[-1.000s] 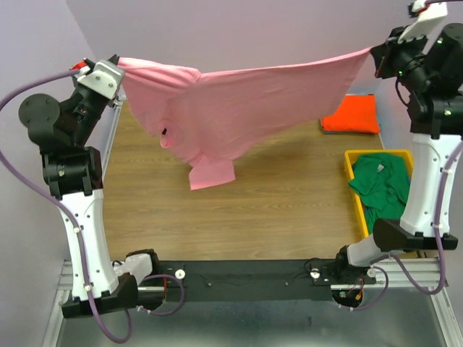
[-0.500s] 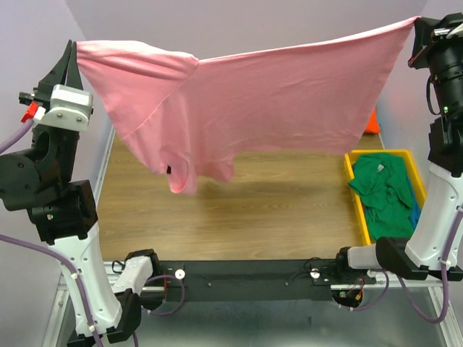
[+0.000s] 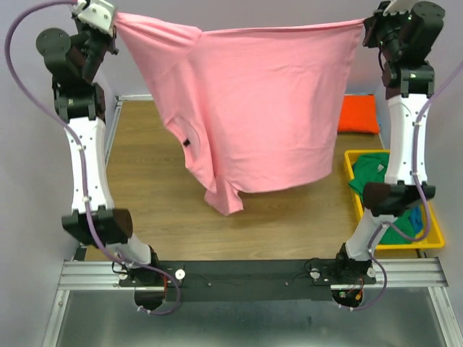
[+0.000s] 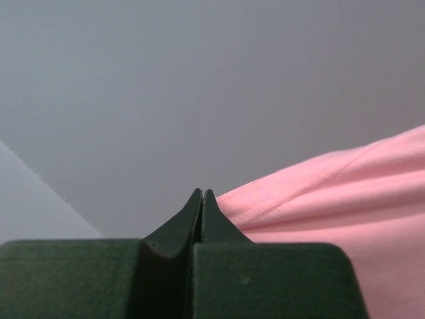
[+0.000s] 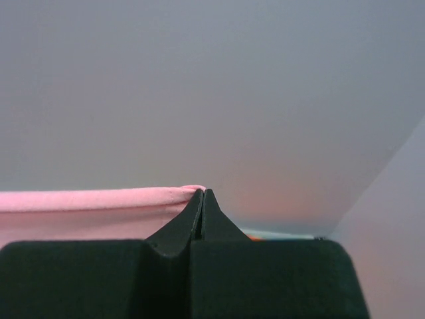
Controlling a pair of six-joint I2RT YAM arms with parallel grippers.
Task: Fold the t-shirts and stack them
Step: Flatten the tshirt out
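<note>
You've got the pink shirt [image 3: 275, 108] strung up high over the table [image 3: 159, 210]. Its top edge runs left to right and the rest hangs straight down, one sleeve lowest. Left gripper [image 4: 201, 203] is clamped on the left top corner, and right gripper [image 5: 201, 201] is pinching the right one.

A yellow plastic bin [image 3: 359, 153] sits at the right edge of the wooden table [image 3: 152, 199].

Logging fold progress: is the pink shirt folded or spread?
Spread: the pink shirt hangs open in the air, stretched between the left gripper and right gripper, each shut on its top edge.
</note>
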